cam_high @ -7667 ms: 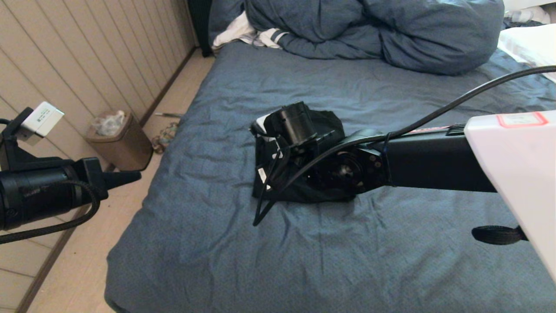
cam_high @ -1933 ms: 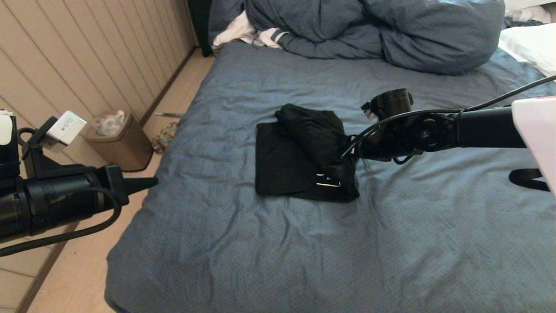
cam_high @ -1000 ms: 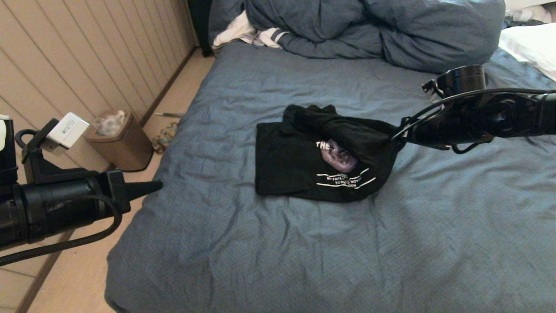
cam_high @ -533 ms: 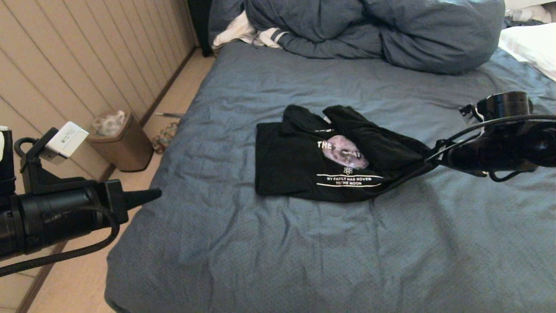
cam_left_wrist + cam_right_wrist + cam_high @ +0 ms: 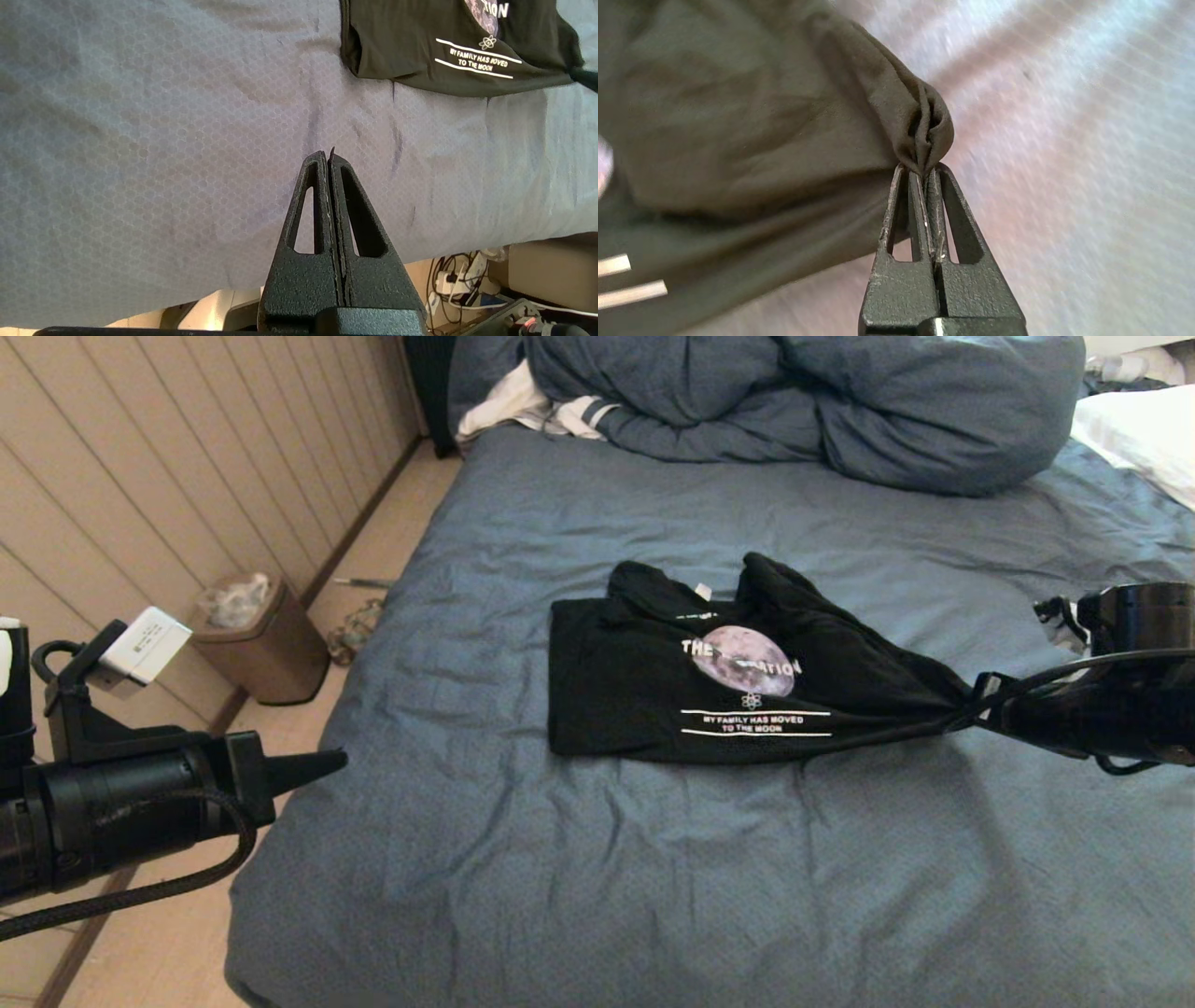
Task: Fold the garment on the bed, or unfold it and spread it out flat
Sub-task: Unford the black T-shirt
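In the head view, the thin black garment (image 5: 709,691) lies on the wrinkled blue-grey bed (image 5: 597,877), moon print up, one corner stretched to the right end effector (image 5: 976,714). In the left wrist view, the left end effector (image 5: 330,158) is closed and empty above the bed. In the right wrist view, the right end effector (image 5: 924,175) pinches a bunched fold of the garment (image 5: 752,126).

Bunched blue-grey duvet (image 5: 803,401) across top of frame, white striped cloth (image 5: 537,411) poking out at its left end. White pillow (image 5: 1144,434) upper right. Brown bin (image 5: 257,639) w/ crumpled liner at left, by beige panelled wall (image 5: 187,457). Cable tangle (image 5: 460,282) on floor, lower right in left wrist view.
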You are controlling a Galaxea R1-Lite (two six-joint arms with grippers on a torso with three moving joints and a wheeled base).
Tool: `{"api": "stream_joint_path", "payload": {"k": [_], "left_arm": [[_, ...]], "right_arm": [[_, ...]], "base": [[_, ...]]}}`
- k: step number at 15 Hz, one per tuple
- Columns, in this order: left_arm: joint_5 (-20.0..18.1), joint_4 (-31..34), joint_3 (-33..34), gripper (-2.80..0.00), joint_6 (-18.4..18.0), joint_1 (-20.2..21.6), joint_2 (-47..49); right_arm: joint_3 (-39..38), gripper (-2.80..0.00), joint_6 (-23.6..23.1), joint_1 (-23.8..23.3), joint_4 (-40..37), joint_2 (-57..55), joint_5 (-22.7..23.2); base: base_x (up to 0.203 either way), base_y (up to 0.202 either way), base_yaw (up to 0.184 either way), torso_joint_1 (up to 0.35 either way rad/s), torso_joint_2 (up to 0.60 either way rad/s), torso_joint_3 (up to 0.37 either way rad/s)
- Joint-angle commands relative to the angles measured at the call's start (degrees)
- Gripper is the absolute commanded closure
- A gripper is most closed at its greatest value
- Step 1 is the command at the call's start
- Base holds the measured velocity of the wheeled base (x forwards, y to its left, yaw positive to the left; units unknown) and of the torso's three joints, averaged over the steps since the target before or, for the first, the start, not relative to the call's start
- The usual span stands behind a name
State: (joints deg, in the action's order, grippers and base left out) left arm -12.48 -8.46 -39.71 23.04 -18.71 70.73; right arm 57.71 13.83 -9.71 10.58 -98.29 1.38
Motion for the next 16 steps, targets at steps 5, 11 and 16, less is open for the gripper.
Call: {"api": "stream_joint_path", "payload": {"k": [5, 11, 16], "left_arm": [[-0.1, -0.1, 0.3, 0.00, 0.2, -0.4, -0.2], [0.0, -0.1, 0.7, 0.00, 0.1, -0.5, -0.6], [0.0, -0.1, 1.1, 0.00, -0.1, -0.5, -0.6]], "right_arm": [[-4.4, 0.00, -1.7, -1.4, 0.5, 5.0, 0.1], [-13.6, 0.00, -1.7, -1.3, 4.3, 7.6, 0.2], [-16.6, -2.80, -2.5, -1.2, 10.5, 8.5, 0.3]], "base": [[0.000, 0.000, 0.000, 0.000, 0.00, 0.000], [0.000, 0.000, 0.000, 0.000, 0.00, 0.000], [0.000, 0.000, 0.000, 0.000, 0.00, 0.000]]}}
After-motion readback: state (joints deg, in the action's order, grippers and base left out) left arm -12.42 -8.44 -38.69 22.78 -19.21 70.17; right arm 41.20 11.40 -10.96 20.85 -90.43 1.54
